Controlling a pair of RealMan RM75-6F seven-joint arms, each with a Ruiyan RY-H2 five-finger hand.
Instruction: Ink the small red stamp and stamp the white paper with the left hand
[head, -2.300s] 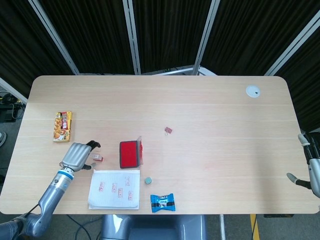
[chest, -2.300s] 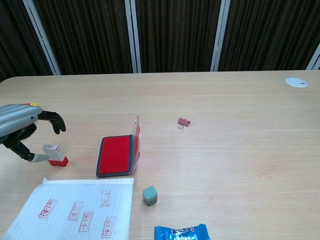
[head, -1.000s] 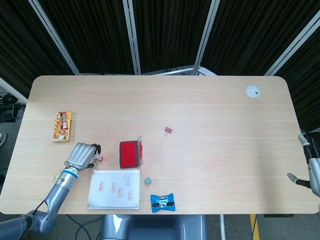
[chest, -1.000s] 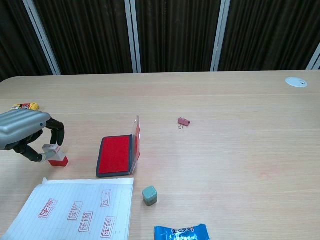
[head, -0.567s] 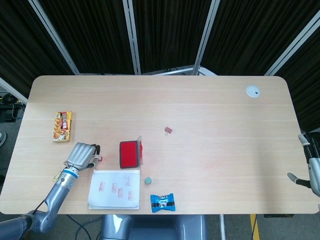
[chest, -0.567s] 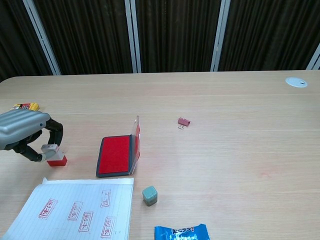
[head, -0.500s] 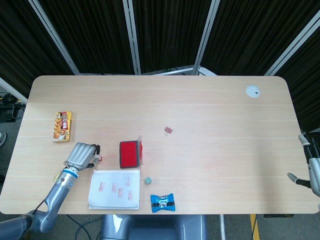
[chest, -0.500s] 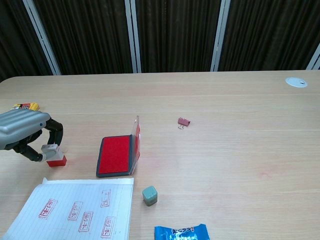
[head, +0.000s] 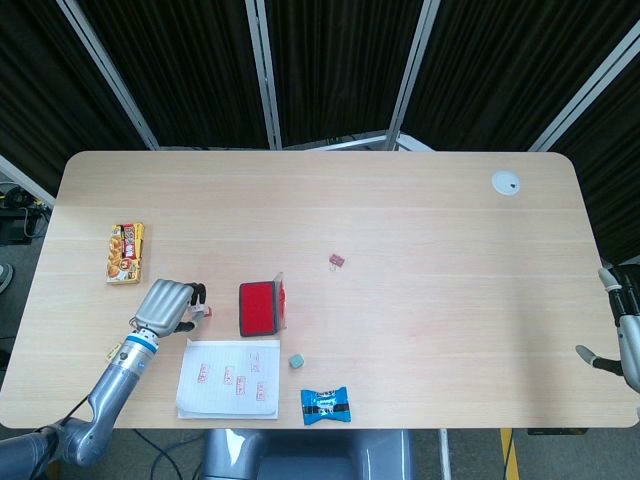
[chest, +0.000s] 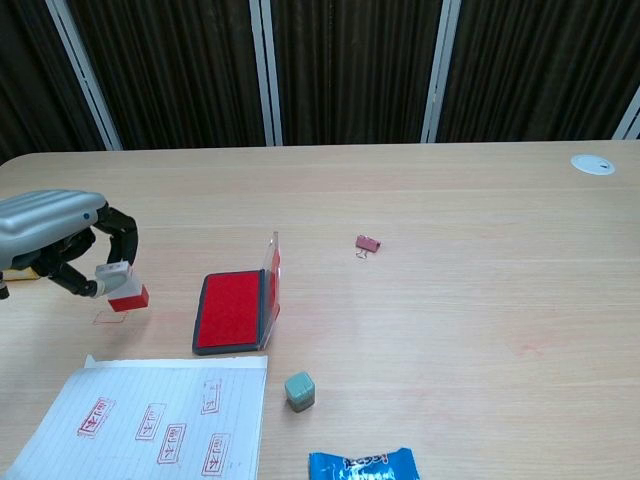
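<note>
My left hand (chest: 60, 240) (head: 166, 304) pinches the small red stamp (chest: 123, 285) by its white top and holds it just above the table, left of the open red ink pad (chest: 232, 308) (head: 258, 307). A faint red mark shows on the wood under the stamp. The white lined paper (chest: 150, 420) (head: 230, 377), bearing several red stamp prints, lies in front of the hand near the table's front edge. My right hand (head: 618, 340) hangs off the table's right edge, its fingers barely visible.
A teal cube (chest: 299, 390) sits right of the paper, a blue snack packet (chest: 362, 465) at the front edge. A pink binder clip (chest: 367, 244) lies mid-table, a yellow snack pack (head: 125, 252) at far left, a white disc (head: 505, 182) at back right.
My left hand closed its fingers on the stamp and has lifted it off the table, moving slightly right toward the ink pad. The right hand has not moved.
</note>
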